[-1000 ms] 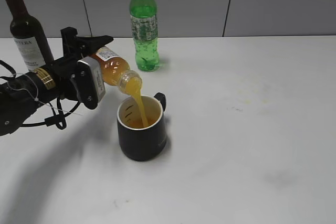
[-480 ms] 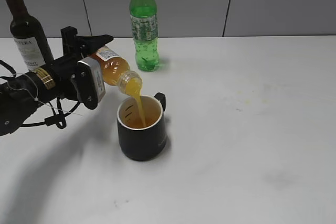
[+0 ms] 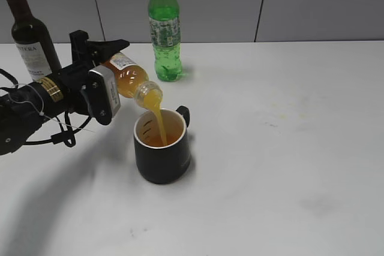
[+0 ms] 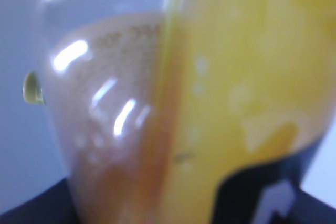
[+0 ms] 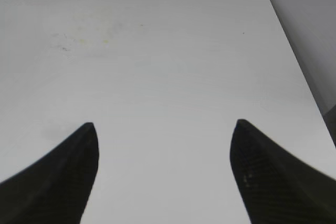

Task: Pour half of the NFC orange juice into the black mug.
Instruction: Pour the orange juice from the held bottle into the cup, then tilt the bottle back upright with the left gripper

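Observation:
My left gripper (image 3: 111,67) is shut on the NFC orange juice bottle (image 3: 129,81) and holds it tilted, neck down to the right, over the black mug (image 3: 162,146). A stream of orange juice (image 3: 158,119) runs from the bottle's mouth into the mug, which holds orange liquid. The mug's handle points to the back right. In the left wrist view the bottle (image 4: 220,103) fills the frame, blurred, with orange juice and part of the black mug. My right gripper (image 5: 164,129) is open and empty over bare white table; it is out of the exterior view.
A dark wine bottle (image 3: 30,34) stands at the back left behind my left arm. A tall green soda bottle (image 3: 164,28) stands at the back, behind the mug. The white table (image 3: 288,148) ends at a grey wall; its edge shows in the right wrist view (image 5: 294,51).
The bottle stays tilted and juice keeps running into the mug. Neither arm has visibly moved.

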Available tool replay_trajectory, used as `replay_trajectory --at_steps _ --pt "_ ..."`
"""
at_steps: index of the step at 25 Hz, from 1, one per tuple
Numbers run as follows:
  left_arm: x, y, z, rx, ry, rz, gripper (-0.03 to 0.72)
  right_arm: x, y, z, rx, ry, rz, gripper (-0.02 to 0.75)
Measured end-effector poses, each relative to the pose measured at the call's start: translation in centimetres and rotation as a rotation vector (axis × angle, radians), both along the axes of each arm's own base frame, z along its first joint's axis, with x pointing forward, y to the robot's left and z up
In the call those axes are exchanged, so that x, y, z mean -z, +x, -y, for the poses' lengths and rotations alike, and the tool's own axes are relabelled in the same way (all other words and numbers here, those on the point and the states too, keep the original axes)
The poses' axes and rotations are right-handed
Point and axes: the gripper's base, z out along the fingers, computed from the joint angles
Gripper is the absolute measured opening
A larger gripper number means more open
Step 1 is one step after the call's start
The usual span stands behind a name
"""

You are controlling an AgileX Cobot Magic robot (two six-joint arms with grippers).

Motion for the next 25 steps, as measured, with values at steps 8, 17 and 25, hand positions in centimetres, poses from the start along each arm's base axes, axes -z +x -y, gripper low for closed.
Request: replay_trajectory --at_steps 8,17,25 --pt "0.0 0.0 0.0 0.0 0.002 0.002 0.473 0.0 0.0 0.0 0.0 0.0 0.0 0.592" --pt "-0.01 0.01 -0.01 0.0 0.01 0.009 0.473 0.0 0.0 0.0 0.0 0.0 0.0 0.592" --pt "-0.08 0.01 -0.01 -0.001 0.012 0.018 0.473 0.0 0.0 0.0 0.0 0.0 0.0 0.592"
